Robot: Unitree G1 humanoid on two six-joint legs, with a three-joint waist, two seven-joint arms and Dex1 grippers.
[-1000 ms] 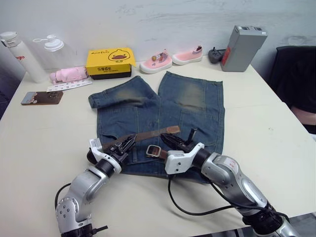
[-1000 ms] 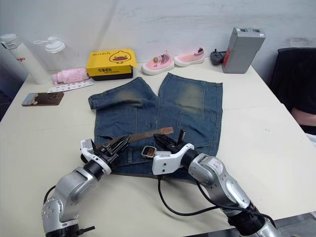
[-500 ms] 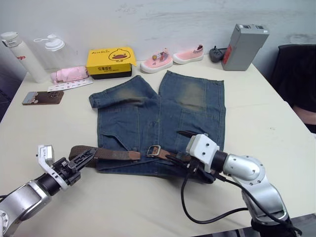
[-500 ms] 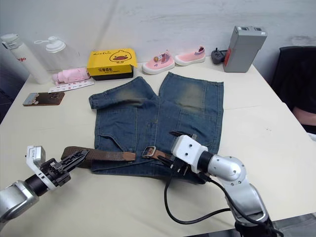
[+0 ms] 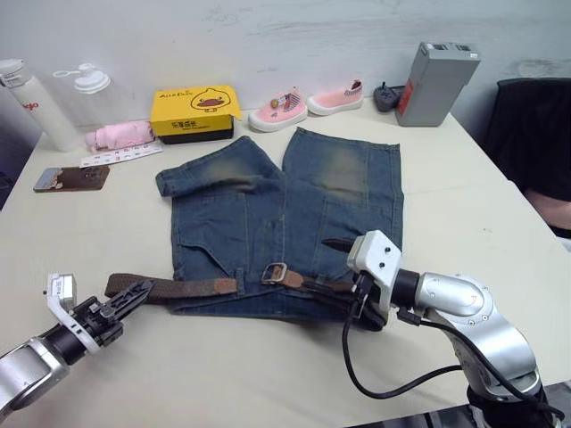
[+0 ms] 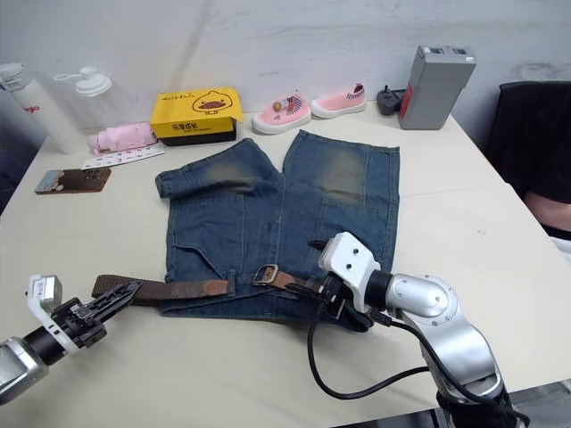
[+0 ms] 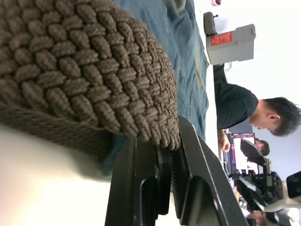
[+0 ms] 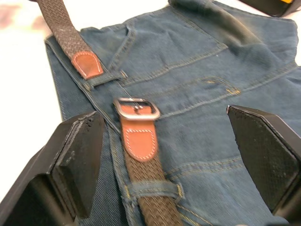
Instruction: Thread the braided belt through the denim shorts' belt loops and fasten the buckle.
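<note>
Shorts (image 5: 294, 205), one belt (image 5: 169, 287), one buckle (image 5: 275, 273), two pink shoes (image 5: 308, 102).

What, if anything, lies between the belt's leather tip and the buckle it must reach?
Nothing loose. Between the leather tip and the buckle lies only a belt loop on the denim shorts, with bare waistband beyond it. The right gripper hangs open above the buckle, touching neither.

Brown braided belt (image 5: 169, 287), blue denim shorts (image 5: 294, 205)
</note>
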